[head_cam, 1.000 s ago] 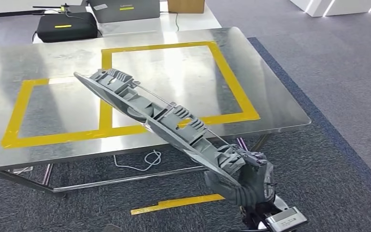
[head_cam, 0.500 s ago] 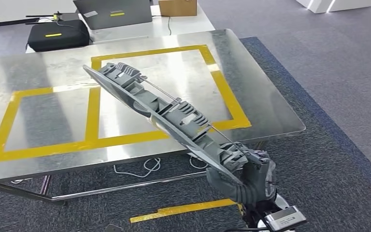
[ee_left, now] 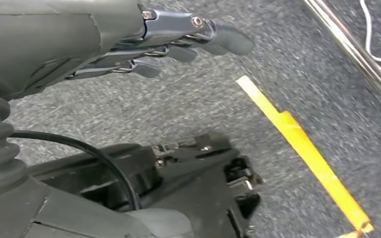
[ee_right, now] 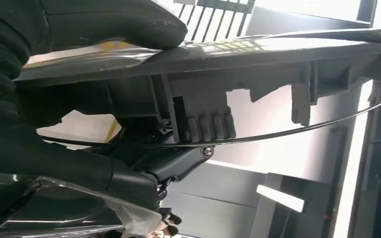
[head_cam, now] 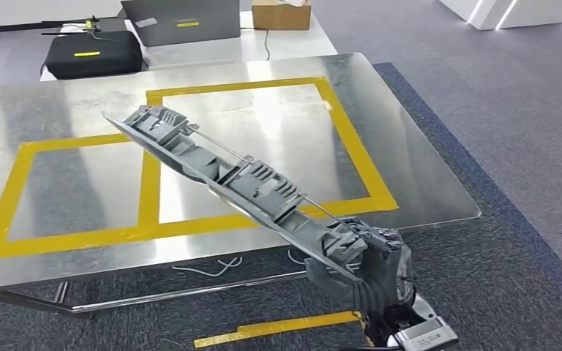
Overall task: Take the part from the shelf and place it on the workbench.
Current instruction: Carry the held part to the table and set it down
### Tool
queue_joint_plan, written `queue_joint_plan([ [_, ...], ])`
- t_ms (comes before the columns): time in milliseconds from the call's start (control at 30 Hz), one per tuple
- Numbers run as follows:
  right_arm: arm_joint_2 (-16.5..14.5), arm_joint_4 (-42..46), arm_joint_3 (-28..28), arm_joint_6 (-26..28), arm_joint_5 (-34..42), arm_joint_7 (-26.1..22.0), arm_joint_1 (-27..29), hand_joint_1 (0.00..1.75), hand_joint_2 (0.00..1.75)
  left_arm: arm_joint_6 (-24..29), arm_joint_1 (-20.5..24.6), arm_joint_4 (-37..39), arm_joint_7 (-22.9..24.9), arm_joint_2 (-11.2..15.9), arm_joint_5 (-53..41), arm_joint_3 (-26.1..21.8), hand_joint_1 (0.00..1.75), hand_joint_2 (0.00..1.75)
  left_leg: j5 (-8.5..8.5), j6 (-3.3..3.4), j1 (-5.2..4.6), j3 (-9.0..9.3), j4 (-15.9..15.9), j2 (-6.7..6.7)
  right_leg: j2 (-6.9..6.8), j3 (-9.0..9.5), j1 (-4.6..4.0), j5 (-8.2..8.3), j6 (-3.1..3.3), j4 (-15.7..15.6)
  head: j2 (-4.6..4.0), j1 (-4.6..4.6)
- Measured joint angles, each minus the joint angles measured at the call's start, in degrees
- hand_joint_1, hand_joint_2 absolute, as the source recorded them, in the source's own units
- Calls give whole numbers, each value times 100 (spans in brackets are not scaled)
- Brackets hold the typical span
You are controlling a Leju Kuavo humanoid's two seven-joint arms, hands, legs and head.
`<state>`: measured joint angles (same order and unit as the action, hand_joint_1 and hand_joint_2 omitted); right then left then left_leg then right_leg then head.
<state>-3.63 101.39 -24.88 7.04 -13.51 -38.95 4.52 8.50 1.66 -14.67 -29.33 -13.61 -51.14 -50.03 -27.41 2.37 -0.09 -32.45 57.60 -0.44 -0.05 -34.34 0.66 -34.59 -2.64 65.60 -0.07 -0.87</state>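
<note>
Diagonally, long grey part slanting up-left over workbench, right robot hand grasping its near end, left robot hand released.

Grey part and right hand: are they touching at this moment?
Touching. In the head view the right hand grips the lower end of the long grey part; the right wrist view shows the thumb pressed on it.

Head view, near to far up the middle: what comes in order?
Floor tape strip → right hand holding the grey part → workbench with yellow tape rectangles → laptop and cardboard box.
</note>
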Motion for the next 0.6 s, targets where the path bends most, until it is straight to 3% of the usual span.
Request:
queue_joint_plan([
  [67, 1, -1, -17, 11, -6, 0, -5, 175, 175, -1, 6, 0, 0, -1, -7, -3, 0, 175, -58, 16, 1, 53, 1, -11, -1, -485, 14, -113, -45, 657, -1, -2],
  [100, 2, -2, -22, 17, -10, 5, -2, 175, 175, -2, 2, 0, 0, -1, -8, -4, 0, 175, -94, 13, 2, 93, 2, -24, -2, -632, 20, -33, -64, 765, -1, -2],
  [133, 4, -2, -26, 24, -18, 12, -1, 175, 175, -2, -1, 0, 1, -1, -13, -6, 0, 175, -135, 3, 4, 145, 7, -42, -2, -663, 27, 165, -74, 650, -1, -1],
  [200, 7, -3, -32, 35, -42, 20, -2, 175, 175, -3, -3, 0, 3, -1, -22, -9, 0, 175, -234, -33, 13, 258, 23, -85, 24, -487, 41, 661, -74, 30, 0, -2],
  [233, 7, -2, -37, 39, -56, 20, -5, 175, 175, -5, 8, 0, 4, -1, -25, -16, 0, 175, -287, -64, 8, 291, 49, -108, 55, -346, 46, 812, -59, -281, 0, 1],
  [300, 7, 0, -52, 48, -71, 20, -14, 175, 175, -15, 26, 0, 5, -2, -25, -36, 0, 175, -348, -125, 3, 285, 79, -139, 108, -190, 35, 809, 19, -553, -1, -1],
  [400, 6, 2, -74, 81, -93, 33, -14, 175, 175, -30, 33, -3, -3, -1, -35, -66, 0, 175, -409, -204, 9, 279, 100, -136, 88, -123, 38, 737, 139, -628, 0, -16],
  [467, 5, 2, -81, 94, -98, 36, -19, 175, 175, -36, 42, -7, -5, 2, -42, -82, 0, 175, -595, -274, 19, 139, 432, -80, 37, -55, 63, 704, 207, -664, -1, -43],
  [533, 4, 2, -85, 98, -98, 34, -24, 175, 175, -40, 49, -7, -5, 4, -42, -92, 0, 175, -874, -328, 41, -258, 1163, -34, -19, -8, 62, 663, 250, -670, -1, -62],
  [600, 4, 1, -86, 100, -98, 35, -23, 175, 175, -41, 38, -7, -6, 8, -42, -96, 0, 175, -956, -352, 60, -609, 1697, -27, -57, 27, 61, 626, 260, -670, -1, -61],
])
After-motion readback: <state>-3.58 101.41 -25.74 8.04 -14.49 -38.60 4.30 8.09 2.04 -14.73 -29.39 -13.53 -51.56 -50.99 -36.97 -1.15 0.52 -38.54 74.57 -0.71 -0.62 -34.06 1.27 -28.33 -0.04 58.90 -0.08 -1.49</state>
